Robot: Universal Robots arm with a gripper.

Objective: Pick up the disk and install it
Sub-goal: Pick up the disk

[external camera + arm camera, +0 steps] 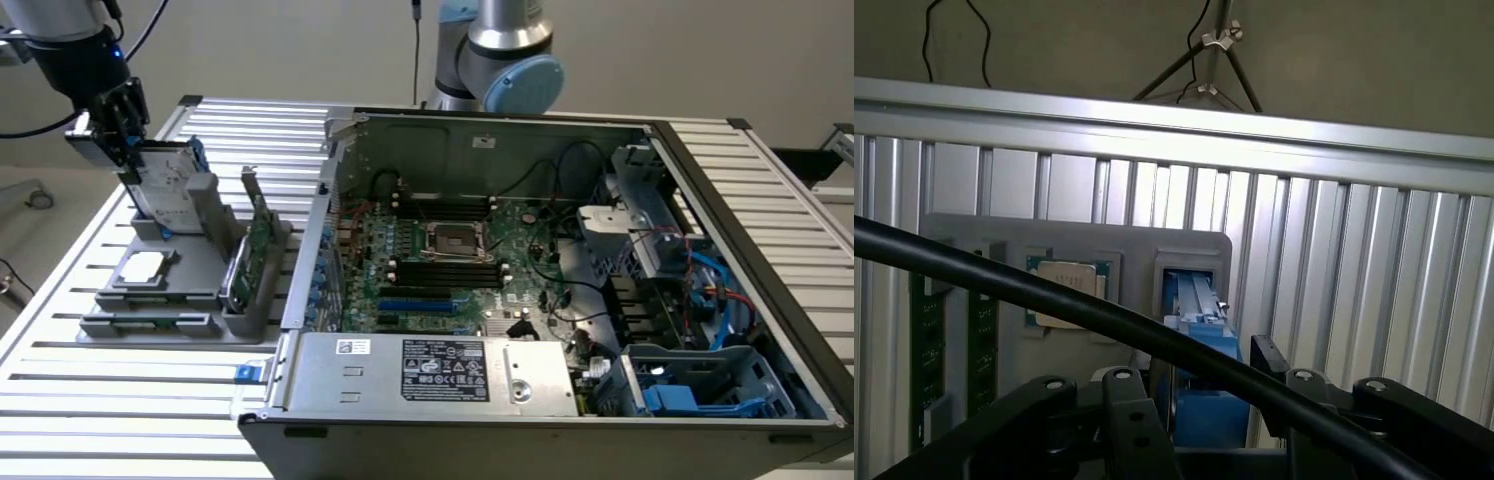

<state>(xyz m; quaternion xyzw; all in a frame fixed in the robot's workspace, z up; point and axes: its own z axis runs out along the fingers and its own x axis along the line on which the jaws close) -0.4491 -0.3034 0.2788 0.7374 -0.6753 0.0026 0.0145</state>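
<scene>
— Where is the gripper (127,150)?
— In the upper left of the exterior frame, hanging from the arm, down at the top edge of the disk (163,190)
— And the disk itself?
— It stands upright on its edge in a slot at the back of the grey holder (187,305). Its silver face and white label are turned toward the camera, and its blue frame shows along the top. The holder lies on the slatted table (80,400), on the exterior view's left of the open computer case (534,455)
— Is the gripper clamped on it?
— I cannot tell. It sits right at the disk's upper edge, touching it or very nearly. In the wrist view the disk (1199,330) lies straight beneath the gripper, seen edge-on, with a black cable (1004,285) crossing in front. Whether there is a real squeeze does not show
— Anything else in the holder?
— A square silver chip (144,265) lies flat in a pocket nearer the camera. A green card (254,250) stands on edge in the slot beside the case. The gripper touches neither
— And the case?
— The lid is off and the motherboard (454,250) is exposed. A blue plastic bay (694,390) sits at the lower right of the frame, well apart from the disk
</scene>
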